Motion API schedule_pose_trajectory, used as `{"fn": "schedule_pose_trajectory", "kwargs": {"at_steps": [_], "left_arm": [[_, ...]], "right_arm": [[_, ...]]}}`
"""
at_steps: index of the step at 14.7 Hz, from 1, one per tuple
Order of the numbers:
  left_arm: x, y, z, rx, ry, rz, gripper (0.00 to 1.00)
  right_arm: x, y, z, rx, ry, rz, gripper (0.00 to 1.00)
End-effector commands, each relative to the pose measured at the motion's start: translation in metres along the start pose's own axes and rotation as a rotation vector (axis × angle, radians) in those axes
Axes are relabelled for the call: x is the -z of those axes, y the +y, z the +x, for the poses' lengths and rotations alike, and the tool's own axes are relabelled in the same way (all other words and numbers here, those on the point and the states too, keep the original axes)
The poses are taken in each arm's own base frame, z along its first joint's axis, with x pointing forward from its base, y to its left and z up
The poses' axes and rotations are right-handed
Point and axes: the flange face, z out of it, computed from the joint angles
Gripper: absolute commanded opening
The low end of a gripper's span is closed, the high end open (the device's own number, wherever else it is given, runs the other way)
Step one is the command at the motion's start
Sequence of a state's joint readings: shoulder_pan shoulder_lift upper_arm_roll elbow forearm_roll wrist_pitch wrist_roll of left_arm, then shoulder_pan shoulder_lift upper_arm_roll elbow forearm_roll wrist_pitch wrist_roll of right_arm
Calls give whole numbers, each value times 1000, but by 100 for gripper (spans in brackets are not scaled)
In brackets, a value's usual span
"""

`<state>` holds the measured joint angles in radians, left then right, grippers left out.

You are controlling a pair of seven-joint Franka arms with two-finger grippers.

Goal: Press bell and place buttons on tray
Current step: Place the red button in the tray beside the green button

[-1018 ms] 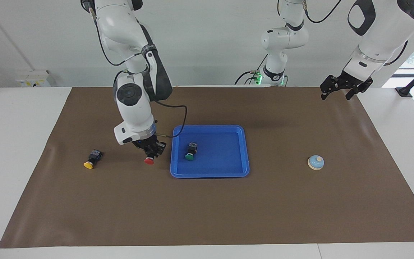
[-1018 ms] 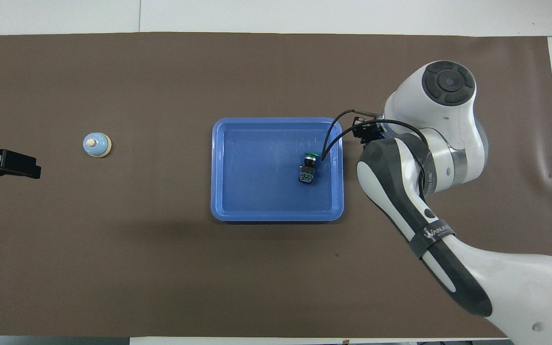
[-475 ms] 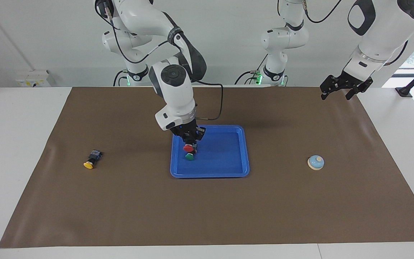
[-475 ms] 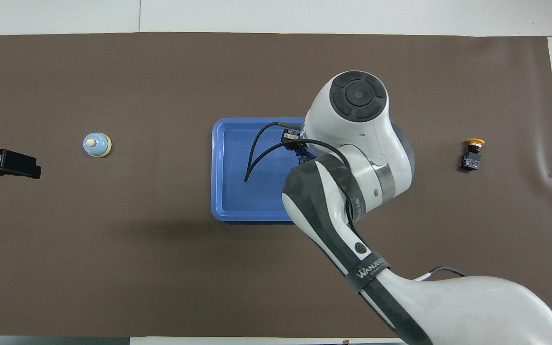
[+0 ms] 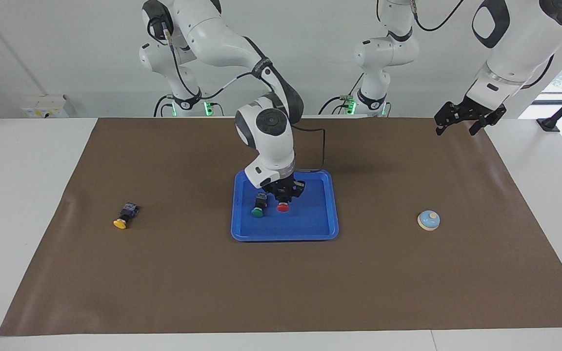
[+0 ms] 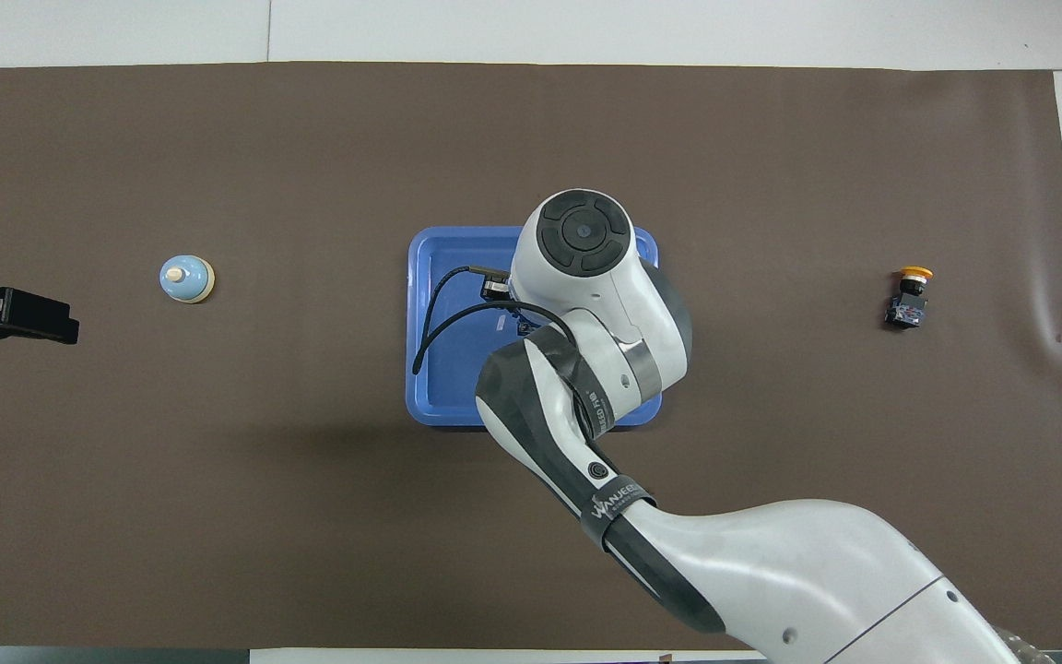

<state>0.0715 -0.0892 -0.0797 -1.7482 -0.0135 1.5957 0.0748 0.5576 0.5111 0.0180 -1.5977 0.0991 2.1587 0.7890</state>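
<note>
In the facing view my right gripper (image 5: 284, 199) is shut on the red button (image 5: 283, 207). It holds the button low inside the blue tray (image 5: 310, 219), cap pointing away from the robots; contact with the tray floor cannot be told. The green button (image 5: 259, 209) lies in the tray beside it, toward the right arm's end. The yellow button (image 5: 122, 222) (image 6: 907, 297) lies on the mat toward the right arm's end. The light-blue bell (image 5: 429, 220) (image 6: 186, 278) sits toward the left arm's end. My left gripper (image 5: 459, 124) (image 6: 56, 323) waits open in the air there. In the overhead view the right arm hides its gripper and both tray buttons.
A brown mat (image 5: 281, 282) covers most of the white table. The right arm's wrist and a looping black cable (image 6: 434, 318) hang over the tray (image 6: 417, 277).
My right gripper has carried the red button from the mat beside the tray, over the green button, and down into the tray. The left arm has not moved.
</note>
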Motion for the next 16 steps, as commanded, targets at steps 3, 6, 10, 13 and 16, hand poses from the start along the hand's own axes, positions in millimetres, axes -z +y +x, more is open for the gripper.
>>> {"fn": "schedule_pose_trajectory", "kwargs": {"at_steps": [3,6,10,13,16], "left_arm": [[1,-2,-8,-7,4,-6,100],[1,-2,-8,-7,3,-7,100],[1,-2,-8,-7,4,-6,100],[1,-2,-8,-7,4,-6,100],[1,-2,-8,-9,4,-6,100]], "right_arm": [[-29,15,-5,-23,12,14,0],[-34,21,-10,-22,12,10,0],[-35,22,-11,-42,11,11,97],[-26,18,-9,-104,0,8,100],[20,24,6,-156,-12,0,100]]}}
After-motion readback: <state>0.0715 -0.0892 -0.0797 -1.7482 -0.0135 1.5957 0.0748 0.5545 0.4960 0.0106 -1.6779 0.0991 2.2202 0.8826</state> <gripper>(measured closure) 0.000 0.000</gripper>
